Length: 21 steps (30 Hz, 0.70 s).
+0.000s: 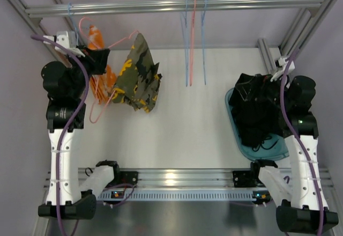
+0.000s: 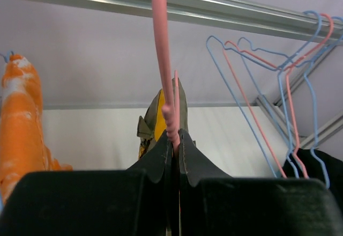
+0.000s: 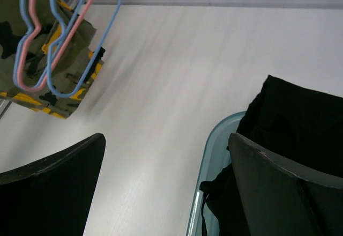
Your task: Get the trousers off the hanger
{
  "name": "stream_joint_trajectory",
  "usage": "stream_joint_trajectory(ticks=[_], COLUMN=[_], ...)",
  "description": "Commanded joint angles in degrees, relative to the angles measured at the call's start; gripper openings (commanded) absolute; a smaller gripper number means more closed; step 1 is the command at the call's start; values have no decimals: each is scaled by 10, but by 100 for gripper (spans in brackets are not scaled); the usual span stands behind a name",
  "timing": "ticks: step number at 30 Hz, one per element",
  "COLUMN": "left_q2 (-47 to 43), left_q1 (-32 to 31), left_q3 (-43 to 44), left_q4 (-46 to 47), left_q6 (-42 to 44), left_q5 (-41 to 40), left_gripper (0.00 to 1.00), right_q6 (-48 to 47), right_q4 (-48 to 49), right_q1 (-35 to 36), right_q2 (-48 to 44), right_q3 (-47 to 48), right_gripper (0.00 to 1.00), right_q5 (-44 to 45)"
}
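Note:
The olive camouflage trousers (image 1: 138,78) hang from a pink hanger (image 1: 119,42) at the back left, their cloth drooping toward the table. My left gripper (image 1: 98,57) is shut on this hanger; in the left wrist view the black fingers (image 2: 161,158) pinch the pink wire (image 2: 171,123), with the camouflage trousers (image 2: 153,119) just behind. The black trousers (image 1: 258,112) lie heaped in a teal tray (image 1: 233,119) on the right. My right gripper (image 3: 166,158) hovers open over the tray's rim (image 3: 206,177), holding nothing, with the black trousers (image 3: 300,123) under its right finger.
An orange garment (image 1: 98,67) hangs right beside my left gripper, also on the left in the left wrist view (image 2: 19,112). Empty blue and pink hangers (image 1: 194,43) dangle from the metal rail (image 1: 171,4) at the back middle. Frame posts stand at both back corners.

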Motion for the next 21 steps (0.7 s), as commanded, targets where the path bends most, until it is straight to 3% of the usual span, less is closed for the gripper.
stream_joint_trajectory(ticks=[1,11,15,21], left_q2=[-55,-71,-77,-75], left_q1=[-1,-1,-1,-1], left_q3=[-13,6,10,30], left_q4=[82,-21,-32,-49], left_q6=[-72,-184,-192,-204], left_q5=[7,-2,-2,-13], left_gripper=[0,0,0,0], right_q6=[-3,-118,-149,-189], right_q4=[85,107,168,296], right_q1=[21,291,437,587], right_q2=[-31,16,49,138], right_q3=[-12,45,45,50], right_gripper=[99,99,99,99], right_q5=[-71,62,185,313])
